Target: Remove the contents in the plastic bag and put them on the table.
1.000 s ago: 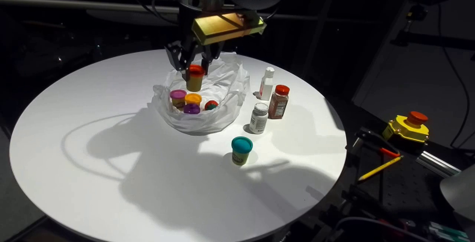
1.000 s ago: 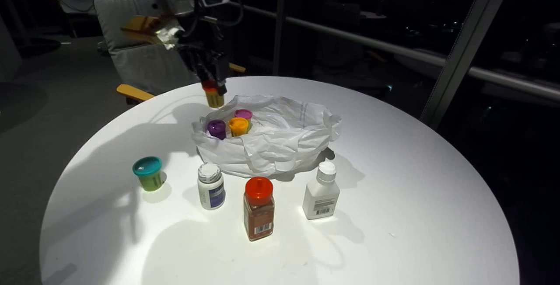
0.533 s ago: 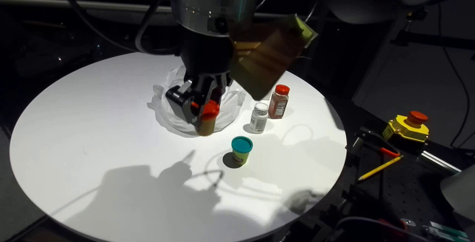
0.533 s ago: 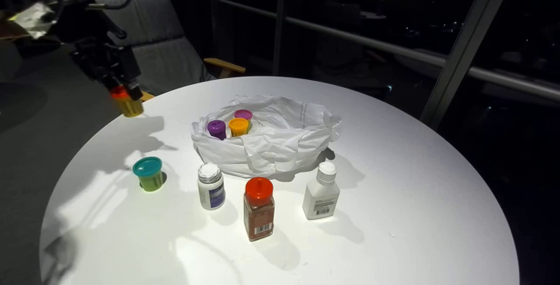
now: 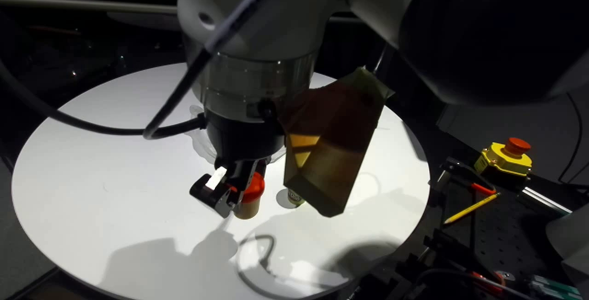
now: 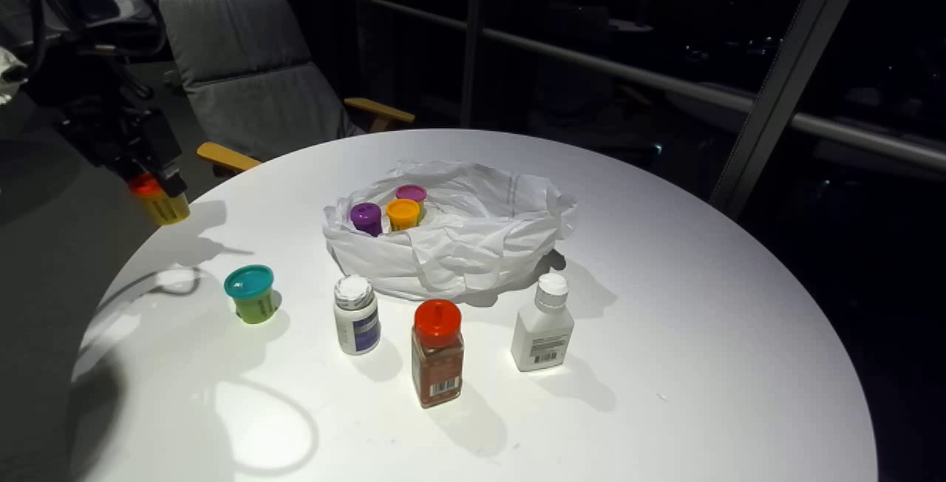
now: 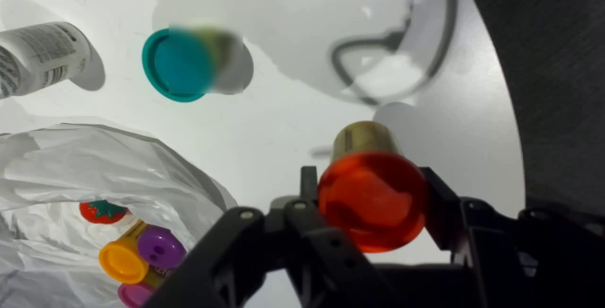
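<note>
My gripper (image 7: pixel 370 194) was clamped around the red-topped pot (image 7: pixel 368 216), which I held above the table (image 6: pixel 680 304), outside the plastic bag (image 6: pixel 465 264) and well apart from it. Inside the bag I saw the purple pot (image 6: pixel 366 219), the orange pot (image 6: pixel 403 214) and the pink pot (image 6: pixel 412 194) close together, and the wrist view showed a tomato-like thing (image 7: pixel 102 212) near them. In an exterior view the teal pot (image 6: pixel 251 296) stood off the bag's front left, the round white bottle (image 6: pixel 356 319) just in front of the bag, the red-capped jar (image 6: pixel 437 364) farther forward, and the square white bottle (image 6: pixel 543 330) before the bag's right end.
</note>
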You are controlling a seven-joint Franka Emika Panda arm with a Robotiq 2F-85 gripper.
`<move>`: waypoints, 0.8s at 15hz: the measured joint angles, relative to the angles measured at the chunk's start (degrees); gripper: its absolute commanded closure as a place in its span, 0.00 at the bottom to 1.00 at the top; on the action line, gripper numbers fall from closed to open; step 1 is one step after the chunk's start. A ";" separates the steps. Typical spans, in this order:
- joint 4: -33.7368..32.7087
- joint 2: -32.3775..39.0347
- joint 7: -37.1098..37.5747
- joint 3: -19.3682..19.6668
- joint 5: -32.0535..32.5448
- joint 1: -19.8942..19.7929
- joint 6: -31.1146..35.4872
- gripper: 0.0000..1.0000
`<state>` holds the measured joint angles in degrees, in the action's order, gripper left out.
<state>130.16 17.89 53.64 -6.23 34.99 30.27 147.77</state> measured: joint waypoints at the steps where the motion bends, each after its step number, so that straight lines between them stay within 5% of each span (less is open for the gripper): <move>1: -0.90 1.44 0.43 0.41 1.01 -0.01 0.00 0.71; 3: -3.07 4.47 1.46 1.54 2.65 -0.07 0.10 0.71; 4: -4.25 5.95 1.49 2.04 2.68 -0.17 0.16 0.61; 5: -5.41 7.28 1.49 2.35 2.68 -0.42 0.25 0.21; 7: -7.45 9.42 1.45 2.54 2.48 -1.21 0.49 0.20; 10: -9.07 10.46 1.38 2.61 1.34 -2.58 1.34 0.01; 12: -9.68 9.98 1.30 2.87 -0.07 -3.83 2.59 0.00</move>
<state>120.48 27.87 54.94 -3.36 34.91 26.44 150.36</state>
